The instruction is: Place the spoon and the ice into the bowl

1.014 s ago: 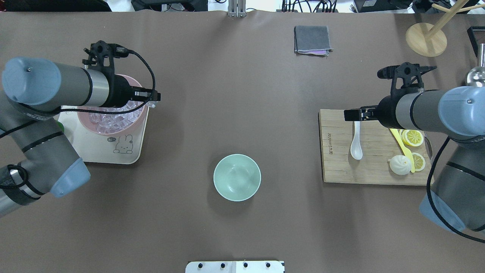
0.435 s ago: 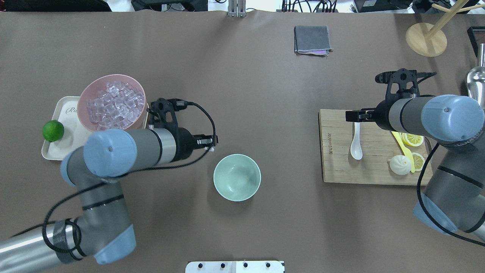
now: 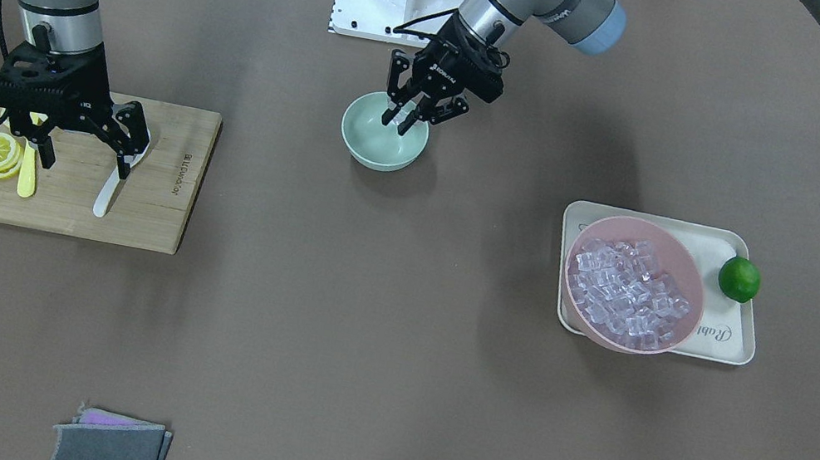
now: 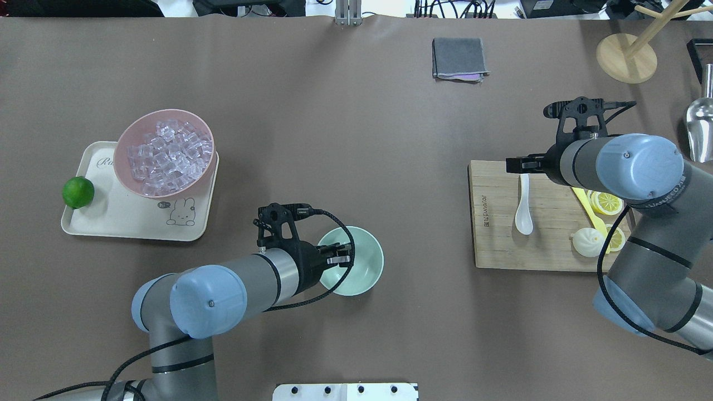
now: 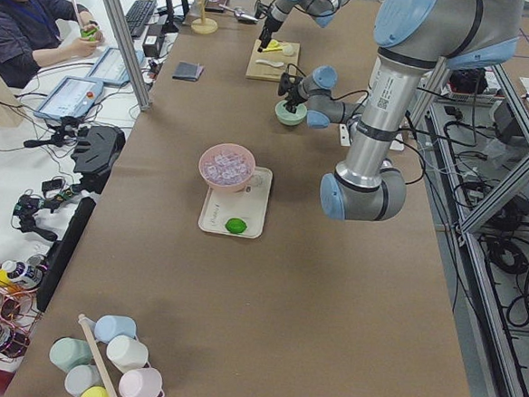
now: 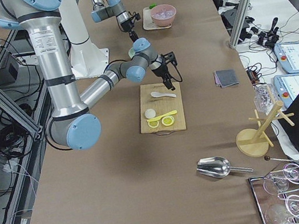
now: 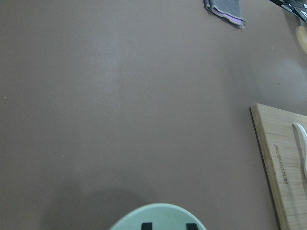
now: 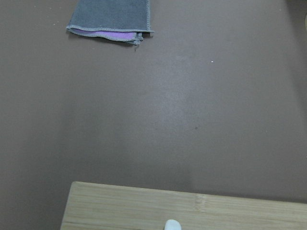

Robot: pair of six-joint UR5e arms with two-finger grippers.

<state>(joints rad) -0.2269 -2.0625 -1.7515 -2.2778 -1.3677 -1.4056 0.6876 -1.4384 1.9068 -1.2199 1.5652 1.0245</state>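
The mint-green bowl (image 4: 365, 267) stands at the table's middle front; it also shows in the front view (image 3: 382, 151). My left gripper (image 4: 341, 259) hangs over the bowl's left rim, its fingers (image 3: 390, 117) a small gap apart, shut on a clear ice cube that barely shows. The white spoon (image 4: 523, 214) lies on the wooden cutting board (image 4: 501, 245). My right gripper (image 3: 84, 164) is open and empty, low over the spoon's handle end (image 8: 171, 224). Several ice cubes fill the pink bowl (image 4: 164, 153).
The pink bowl sits on a cream tray (image 4: 111, 223) with a lime (image 4: 78, 192). Lemon slices (image 4: 606, 202), a yellow knife (image 4: 590, 211) and a white bun (image 4: 587, 242) share the board. A grey cloth (image 4: 459, 58), a wooden stand (image 4: 626, 58) and a metal scoop (image 4: 701, 125) lie at the back.
My left arm has swung from the pink bowl to above the mint-green bowl, carrying the ice cube. My right gripper has stayed over the spoon's handle end.
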